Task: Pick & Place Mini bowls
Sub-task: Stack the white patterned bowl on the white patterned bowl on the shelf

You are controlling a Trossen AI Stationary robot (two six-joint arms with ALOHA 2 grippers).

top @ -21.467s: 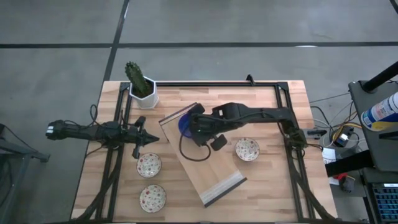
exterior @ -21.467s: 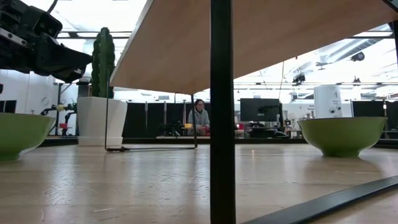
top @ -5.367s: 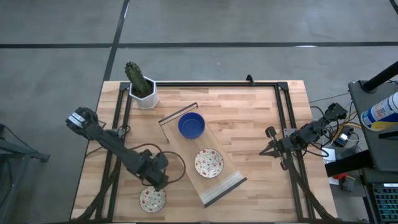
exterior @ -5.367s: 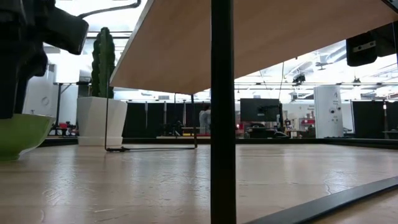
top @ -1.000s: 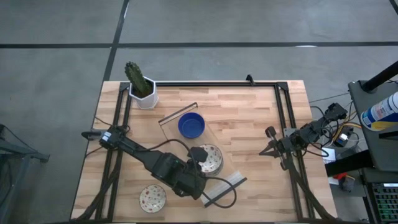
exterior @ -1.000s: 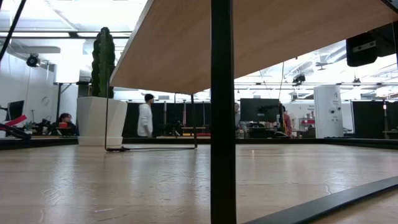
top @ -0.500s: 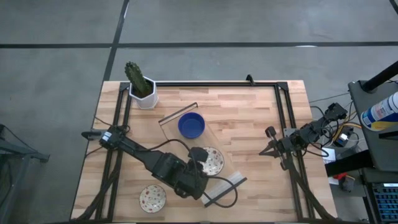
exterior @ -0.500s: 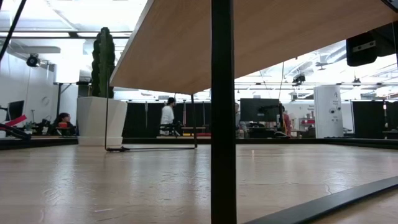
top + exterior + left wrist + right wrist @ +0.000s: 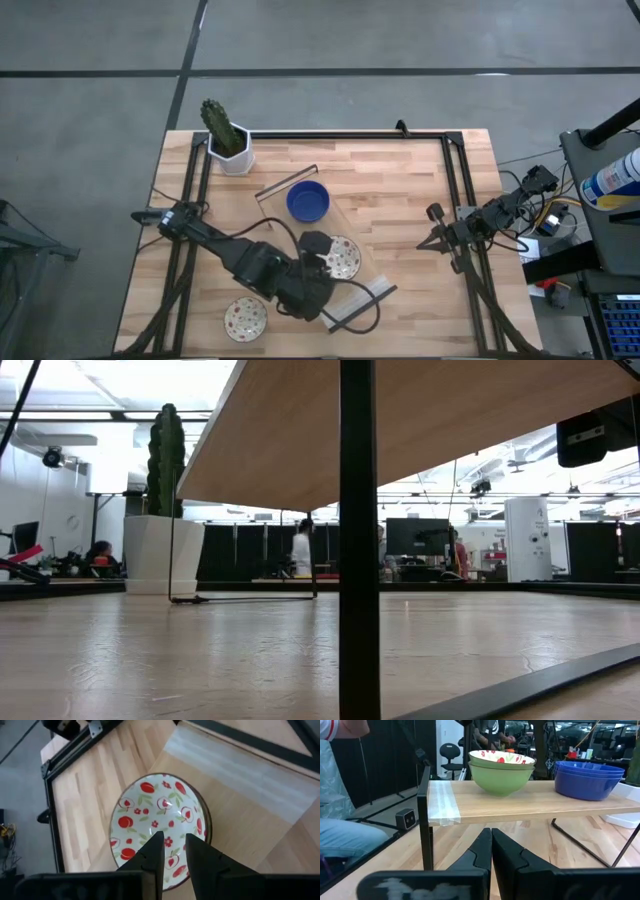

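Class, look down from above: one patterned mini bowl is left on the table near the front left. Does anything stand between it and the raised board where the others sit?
Yes. The left arm lies across that path, its claw at the stacked patterned bowls on the raised board. The last patterned bowl waits beside it on the table.

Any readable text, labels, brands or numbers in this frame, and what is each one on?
None can be read.
Bottle at the right edge, high view: it carries a printed label, too small and blurred to read.
Monitor in the room behind, low view: no legible text.
Patterned bowl, blue bowl, cactus pot: no lettering, only the fruit pattern on the patterned bowl.
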